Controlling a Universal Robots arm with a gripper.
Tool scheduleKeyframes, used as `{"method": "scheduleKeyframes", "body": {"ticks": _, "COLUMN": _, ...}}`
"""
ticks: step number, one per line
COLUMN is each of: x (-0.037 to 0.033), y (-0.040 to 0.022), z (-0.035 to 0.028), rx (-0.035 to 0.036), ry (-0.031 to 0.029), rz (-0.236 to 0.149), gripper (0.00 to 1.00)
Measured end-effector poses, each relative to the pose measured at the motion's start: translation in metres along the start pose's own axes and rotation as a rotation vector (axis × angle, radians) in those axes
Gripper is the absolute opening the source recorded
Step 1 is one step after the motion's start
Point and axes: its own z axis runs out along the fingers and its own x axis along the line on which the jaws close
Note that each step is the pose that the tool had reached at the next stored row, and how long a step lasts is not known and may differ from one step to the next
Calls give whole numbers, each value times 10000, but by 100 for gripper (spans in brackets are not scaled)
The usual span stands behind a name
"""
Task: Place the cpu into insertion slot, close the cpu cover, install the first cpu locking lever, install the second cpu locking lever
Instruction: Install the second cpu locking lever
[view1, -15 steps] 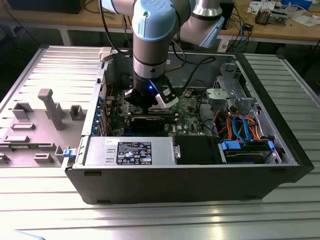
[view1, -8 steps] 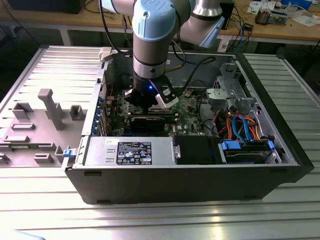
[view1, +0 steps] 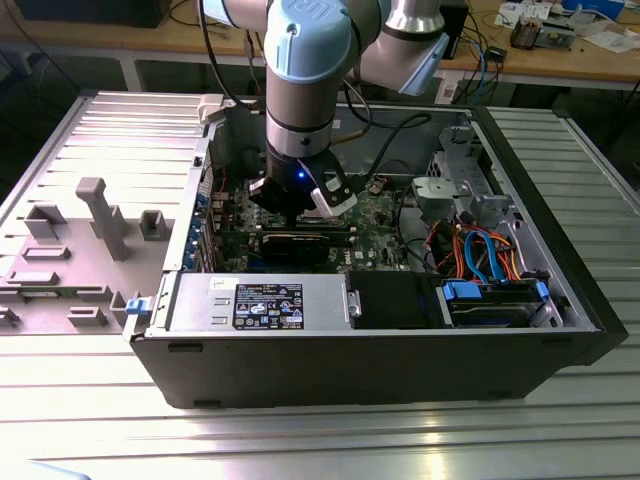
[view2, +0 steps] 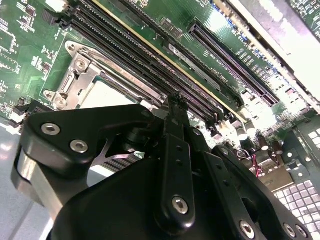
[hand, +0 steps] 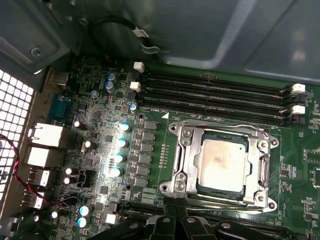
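The cpu (hand: 221, 165) sits in the insertion slot (hand: 186, 165), lower right of the first wrist view, cover apparently down. The end effector (hand: 176, 215) hovers beside it, fingers pressed together, empty; the levers look next.

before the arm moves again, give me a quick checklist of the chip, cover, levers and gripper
1. Chip seated flat in the socket: ok.
2. Cover closed over the chip: ok.
3. Both levers latched: cannot tell.
4. Gripper beside the socket, holding nothing: ok; its fingers meet at the tips.
5. Memory slots beside the socket free of obstructions: ok.
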Motion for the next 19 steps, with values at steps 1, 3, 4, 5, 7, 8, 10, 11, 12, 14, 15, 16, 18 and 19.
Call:
{"method": "scheduleKeyframes", "body": {"ticks": 1, "x": 32, "y": 2, "z": 0, "rx": -24, "ry": -3, "rz": -5, "gripper": 11}}
{"method": "scheduleKeyframes", "body": {"ticks": 3, "x": 44, "y": 4, "z": 3, "rx": -48, "ry": -6, "rz": -8, "gripper": 11}}
{"method": "scheduleKeyframes", "body": {"ticks": 4, "x": 45, "y": 2, "z": 8, "rx": -90, "ry": -12, "rz": -9, "gripper": 11}}
{"method": "scheduleKeyframes", "body": {"ticks": 5, "x": 45, "y": 1, "z": 16, "rx": -194, "ry": -28, "rz": -13, "gripper": 11}}
{"method": "scheduleKeyframes", "body": {"ticks": 7, "x": 45, "y": -3, "z": 37, "rx": -266, "ry": -40, "rz": -15, "gripper": 11}}
{"method": "scheduleKeyframes", "body": {"ticks": 8, "x": 47, "y": -7, "z": 55, "rx": -297, "ry": -43, "rz": -16, "gripper": 11}}
{"method": "scheduleKeyframes", "body": {"ticks": 10, "x": 50, "y": -12, "z": 88, "rx": -378, "ry": -55, "rz": -20, "gripper": 11}}
{"method": "scheduleKeyframes", "body": {"ticks": 11, "x": 52, "y": -15, "z": 100, "rx": -389, "ry": -54, "rz": -21, "gripper": 11}}
{"method": "scheduleKeyframes", "body": {"ticks": 12, "x": 54, "y": -15, "z": 112, "rx": -412, "ry": -59, "rz": -21, "gripper": 11}}
{"method": "scheduleKeyframes", "body": {"ticks": 14, "x": 55, "y": -16, "z": 131, "rx": -439, "ry": -71, "rz": -22, "gripper": 11}}
{"method": "scheduleKeyframes", "body": {"ticks": 15, "x": 55, "y": -14, "z": 132, "rx": -434, "ry": -66, "rz": -23, "gripper": 11}}
{"method": "scheduleKeyframes", "body": {"ticks": 16, "x": 55, "y": -9, "z": 132, "rx": -430, "ry": -64, "rz": -21, "gripper": 11}}
{"method": "scheduleKeyframes", "body": {"ticks": 18, "x": 52, "y": 13, "z": 138, "rx": -420, "ry": -63, "rz": -20, "gripper": 11}}
{"method": "scheduleKeyframes", "body": {"ticks": 19, "x": 50, "y": 24, "z": 140, "rx": -388, "ry": -58, "rz": -20, "gripper": 11}}
